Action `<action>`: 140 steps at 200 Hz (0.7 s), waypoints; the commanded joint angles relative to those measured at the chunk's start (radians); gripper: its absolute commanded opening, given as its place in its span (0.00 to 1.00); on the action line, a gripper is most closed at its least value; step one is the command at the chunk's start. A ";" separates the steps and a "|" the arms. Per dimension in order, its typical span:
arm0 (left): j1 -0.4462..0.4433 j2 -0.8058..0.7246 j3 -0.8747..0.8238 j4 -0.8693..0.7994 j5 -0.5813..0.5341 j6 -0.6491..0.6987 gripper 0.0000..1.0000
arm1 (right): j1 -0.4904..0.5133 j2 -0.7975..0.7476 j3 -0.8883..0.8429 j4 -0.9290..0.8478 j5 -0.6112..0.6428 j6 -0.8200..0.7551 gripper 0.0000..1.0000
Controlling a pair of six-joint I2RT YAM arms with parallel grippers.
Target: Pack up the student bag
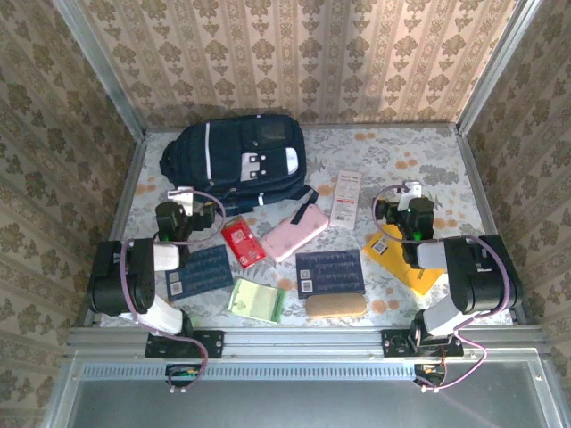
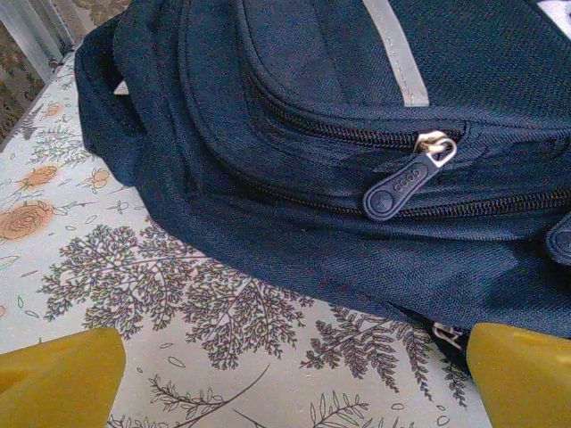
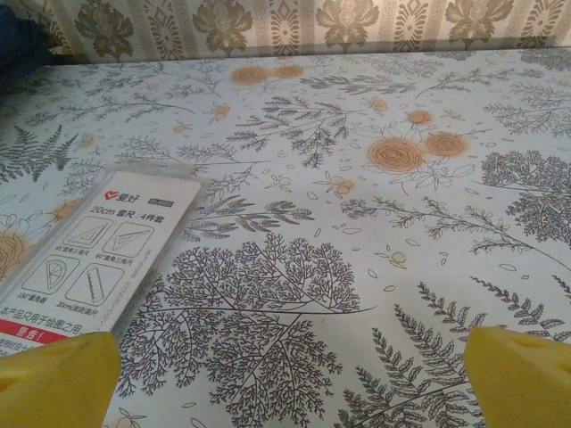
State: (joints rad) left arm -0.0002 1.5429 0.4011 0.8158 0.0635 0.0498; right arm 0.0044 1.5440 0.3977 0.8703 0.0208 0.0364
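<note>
Materials: student bag (image 2: 268,223), coarse woven cloth, matt navy; stripe trim (image 2: 397,53), smoother grey tape. 1 zip slider (image 2: 434,143), shiny metal; pull tab (image 2: 401,183), matt rubbery plastic. Table cover (image 3: 357,267), smooth printed sheet, slight sheen. Ruler pack (image 3: 98,250), glossy clear plastic w/ paper card.

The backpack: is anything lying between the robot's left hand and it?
Nothing visible does. In the left wrist view the open left hand faces the backpack with just bare flowered tablecloth between them. The red packet lies off to the side, nearer the arms' bases.
</note>
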 commanded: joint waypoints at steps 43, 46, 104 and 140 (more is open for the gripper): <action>0.000 -0.010 0.008 0.019 -0.004 0.004 1.00 | -0.007 -0.005 0.012 -0.007 -0.015 -0.004 1.00; 0.000 -0.010 0.009 0.019 -0.005 0.004 1.00 | -0.007 -0.005 0.012 -0.007 -0.015 -0.004 1.00; 0.000 -0.009 0.008 0.019 -0.008 0.004 1.00 | -0.007 -0.005 0.012 -0.005 -0.015 -0.006 1.00; 0.000 -0.009 0.008 0.020 -0.009 0.005 1.00 | -0.007 -0.010 0.006 0.002 -0.020 -0.006 1.00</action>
State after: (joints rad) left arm -0.0002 1.5429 0.4011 0.8158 0.0635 0.0498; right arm 0.0044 1.5440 0.3977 0.8703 0.0204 0.0360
